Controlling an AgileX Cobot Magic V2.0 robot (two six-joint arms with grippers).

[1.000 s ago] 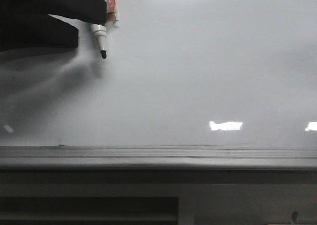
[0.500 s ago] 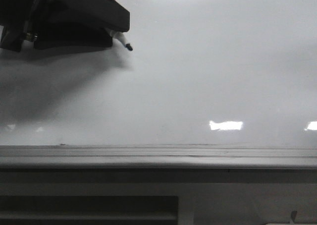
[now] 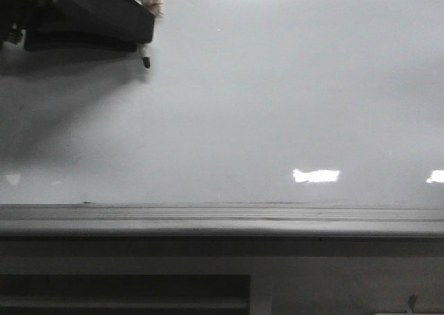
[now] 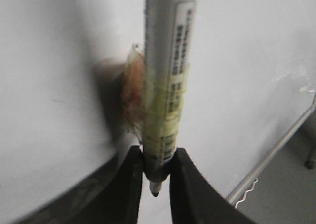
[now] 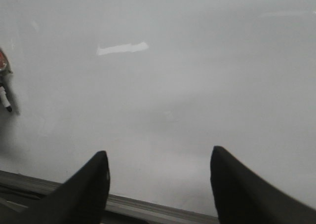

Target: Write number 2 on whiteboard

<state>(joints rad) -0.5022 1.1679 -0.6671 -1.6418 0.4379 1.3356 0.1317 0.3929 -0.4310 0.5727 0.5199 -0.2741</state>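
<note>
The whiteboard fills the front view, glossy white-grey and bare; no number 2 shows on it. My left gripper is at the upper left, shut on a marker wrapped in yellowish tape. The marker's black tip points down at the board; I cannot tell whether it touches. In the left wrist view the tip pokes out between the black fingers. My right gripper is open and empty, facing the board. The marker shows small at that view's left edge.
A grey metal frame edge runs along the board's lower side, with a dark panel below it. The frame edge also shows in the left wrist view and the right wrist view.
My left gripper with the marker swung right half a second ago, then back left; the tip now sits near where it was a second ago. No line appeared.
</note>
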